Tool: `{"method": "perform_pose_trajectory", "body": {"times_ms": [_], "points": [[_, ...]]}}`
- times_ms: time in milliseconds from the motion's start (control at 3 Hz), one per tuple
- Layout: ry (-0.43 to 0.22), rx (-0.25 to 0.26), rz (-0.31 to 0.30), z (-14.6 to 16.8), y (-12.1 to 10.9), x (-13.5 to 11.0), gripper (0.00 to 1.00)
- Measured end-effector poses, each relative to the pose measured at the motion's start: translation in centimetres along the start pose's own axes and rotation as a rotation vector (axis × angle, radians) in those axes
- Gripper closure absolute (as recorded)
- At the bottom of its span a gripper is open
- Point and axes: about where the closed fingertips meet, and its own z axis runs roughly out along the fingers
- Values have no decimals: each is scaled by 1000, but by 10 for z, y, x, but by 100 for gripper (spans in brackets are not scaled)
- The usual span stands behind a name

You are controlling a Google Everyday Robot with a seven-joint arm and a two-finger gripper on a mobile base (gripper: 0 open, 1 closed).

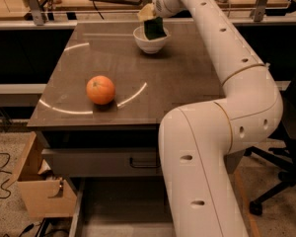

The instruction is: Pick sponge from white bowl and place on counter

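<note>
Robotics lab: white arm (pixel 237 83), claw (pixel 150 16) tight on sponge (pixel 154 28) above white bowl (pixel 149 44), arc-marked counter (pixel 182 78), office chair (pixel 256 207), cardboard box (pixel 34 194).

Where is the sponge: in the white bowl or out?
Partly in: the gripper above the white bowl holds the sponge upright, its lower edge below the rim.

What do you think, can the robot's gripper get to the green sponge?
Yes, it seems so: the gripper is just above the white bowl, right at the sponge that sticks up from it. Nothing blocks it; the orange sits well away.
</note>
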Motion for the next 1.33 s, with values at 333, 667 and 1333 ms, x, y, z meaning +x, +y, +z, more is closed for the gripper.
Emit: {"method": "perform_pose_trajectory", "body": {"times_ms": [333,667,1333], "points": [[-35,17,-27,-24,-12,-14,100],[-44,55,-46,-54,-36,-16,100],[34,119,-95,-98,-74,9,100]]}}
